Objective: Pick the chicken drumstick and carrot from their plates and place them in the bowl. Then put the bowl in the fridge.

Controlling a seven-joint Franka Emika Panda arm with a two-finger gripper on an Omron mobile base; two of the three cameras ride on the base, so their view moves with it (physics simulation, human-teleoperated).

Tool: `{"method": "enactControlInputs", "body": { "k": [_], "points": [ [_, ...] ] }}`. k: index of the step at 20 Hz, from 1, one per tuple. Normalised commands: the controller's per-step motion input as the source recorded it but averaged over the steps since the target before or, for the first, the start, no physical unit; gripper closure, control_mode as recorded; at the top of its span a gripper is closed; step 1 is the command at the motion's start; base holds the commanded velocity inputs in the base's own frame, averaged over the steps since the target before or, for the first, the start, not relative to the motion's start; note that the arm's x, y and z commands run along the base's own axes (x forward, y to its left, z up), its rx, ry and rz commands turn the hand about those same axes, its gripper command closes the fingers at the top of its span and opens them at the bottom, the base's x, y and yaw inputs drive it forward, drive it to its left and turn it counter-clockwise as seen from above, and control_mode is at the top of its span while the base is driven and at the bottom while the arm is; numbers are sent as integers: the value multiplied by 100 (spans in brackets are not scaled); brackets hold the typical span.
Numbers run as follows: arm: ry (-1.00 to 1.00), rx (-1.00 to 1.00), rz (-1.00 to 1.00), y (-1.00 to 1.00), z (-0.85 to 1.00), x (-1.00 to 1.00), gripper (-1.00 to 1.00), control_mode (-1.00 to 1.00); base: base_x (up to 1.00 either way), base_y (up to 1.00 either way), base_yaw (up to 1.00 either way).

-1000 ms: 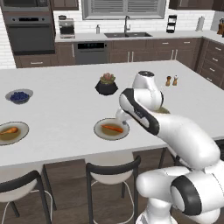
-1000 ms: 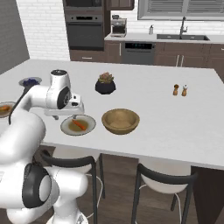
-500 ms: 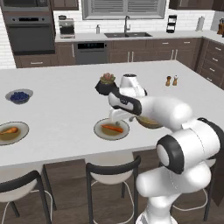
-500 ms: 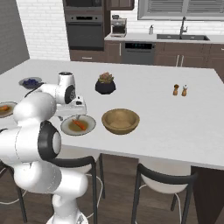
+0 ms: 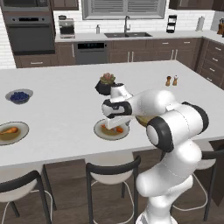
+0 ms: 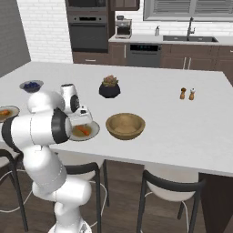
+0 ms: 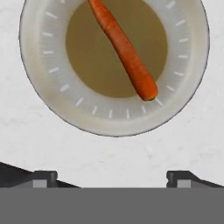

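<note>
White counter, claw wide open, empty, above carrot

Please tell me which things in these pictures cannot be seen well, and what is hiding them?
- Bowl, left base view: mostly behind the arm.
- Carrot, hand view: thin end cut by the top edge.
- Plate under the carrot, right base view: partly behind the claw.
- Shakers, both base views: too small to tell contents.
</note>
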Motion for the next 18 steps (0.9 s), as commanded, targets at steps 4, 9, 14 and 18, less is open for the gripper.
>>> {"method": "enactControlInputs", "body": {
  "k": [4, 9, 14, 18],
  "points": [
    [0, 0, 0, 0, -29, 50, -100, -100, 0, 0, 0],
    [0, 0, 0, 0, -18, 51, -100, -100, 0, 0, 0],
    [0, 0, 0, 3, -28, 30, -100, -100, 0, 0, 0],
    [0, 0, -1, 0, -38, 0, -100, -100, 0, 0, 0]
  ]
}}
